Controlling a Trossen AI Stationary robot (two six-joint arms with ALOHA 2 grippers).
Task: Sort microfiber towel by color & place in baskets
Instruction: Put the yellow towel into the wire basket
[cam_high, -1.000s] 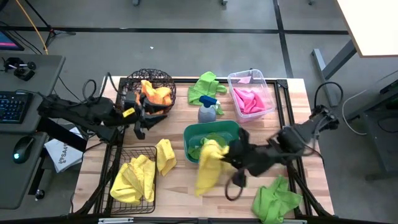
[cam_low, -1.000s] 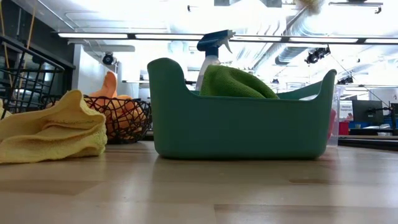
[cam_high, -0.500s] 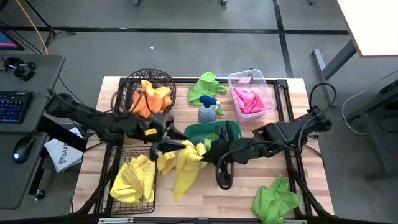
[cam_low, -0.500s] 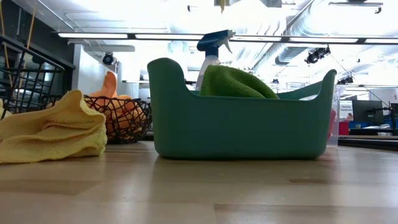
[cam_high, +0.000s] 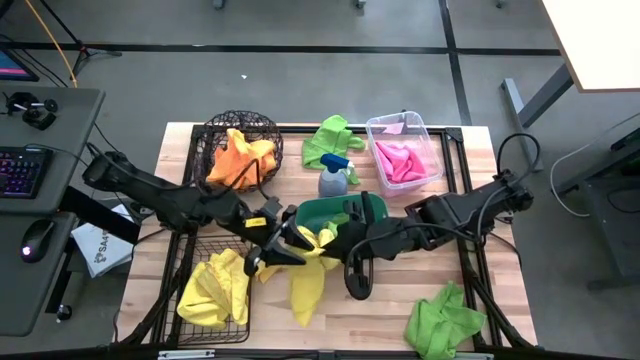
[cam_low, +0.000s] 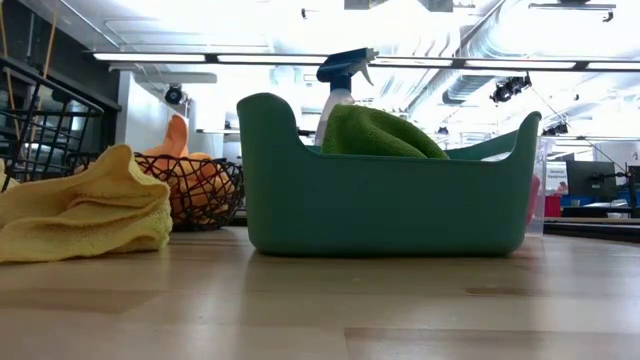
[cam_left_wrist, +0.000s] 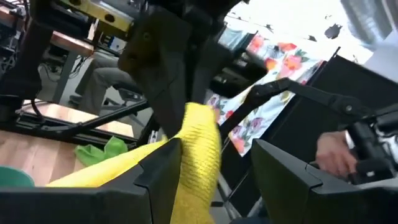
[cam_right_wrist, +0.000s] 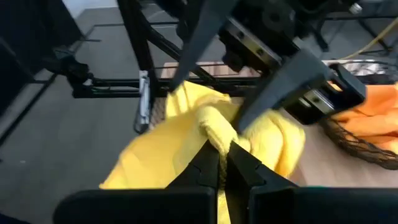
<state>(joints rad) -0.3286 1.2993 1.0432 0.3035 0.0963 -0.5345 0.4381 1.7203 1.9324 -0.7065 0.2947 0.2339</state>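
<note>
Two grippers, one yellow cloth: handover could slip

Both grippers meet at a soft yellow microfiber towel (cam_high: 308, 272) hanging in the air just left of the teal-green plastic tub (cam_high: 340, 214), which sits mid-table. R gripper (cam_right_wrist: 222, 154) is pinched tight on a bunched fold of the towel. L gripper (cam_left_wrist: 214, 163) has its fingers spread w/ the same cloth between them, not yet closed on it as far as the wrist view shows.

Risks, as I judge them:
- R lets go before L clamps: towel drops to the table short of the rectangular black wire basket (cam_high: 214, 285), which sits left of the tub and already holds yellow cloths.
- L closes on a thin edge only: the cloth could slide out during the carry.
- Both clamp and pull apart: the cloth stretches taut and may jerk free of one side.
- Trailing tail may drag over another yellow cloth lying between tub and black basket and pull it along.
- Arms are v. close above the tub; fingers could knock each other.

Rest of the sort: orange cloths in the round dark wire basket (cam_high: 240, 150) up-left of the tub, pink in the clear plastic bin (cam_high: 403, 150) up-right, lime green cloth (cam_low: 380, 132) in the tub. More green cloths lie loose behind the tub and to its lower right.
</note>
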